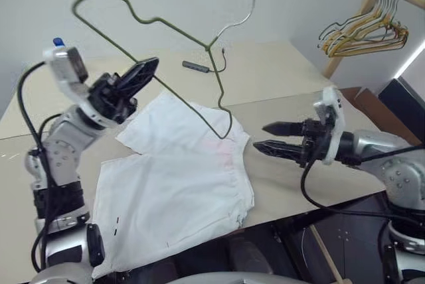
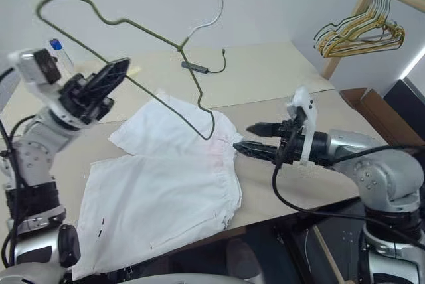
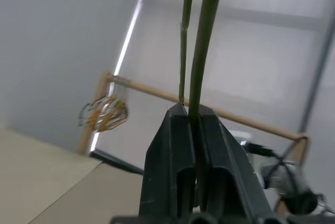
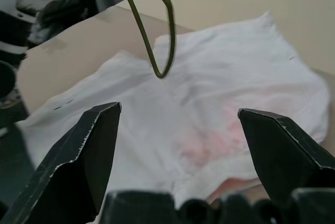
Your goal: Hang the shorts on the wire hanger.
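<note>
Wire hanger [image 1: 166,32]: clamped aloft in left gripper [image 1: 136,75]; shorts [image 1: 176,188] flat on table [image 1: 279,75], unhung; right gripper [image 1: 273,137], jaws apart, at their 3 o'clock.

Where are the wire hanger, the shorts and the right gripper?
wire hanger [image 1: 174,97], left eye view, on its long straight bar.
shorts [image 1: 179,194], left eye view, mid fabric.
right gripper [image 1: 273,137], left eye view, between its open fingertips.

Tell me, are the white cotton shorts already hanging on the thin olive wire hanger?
No, the white cotton shorts lie flat on the table under the raised olive wire hanger.
</note>
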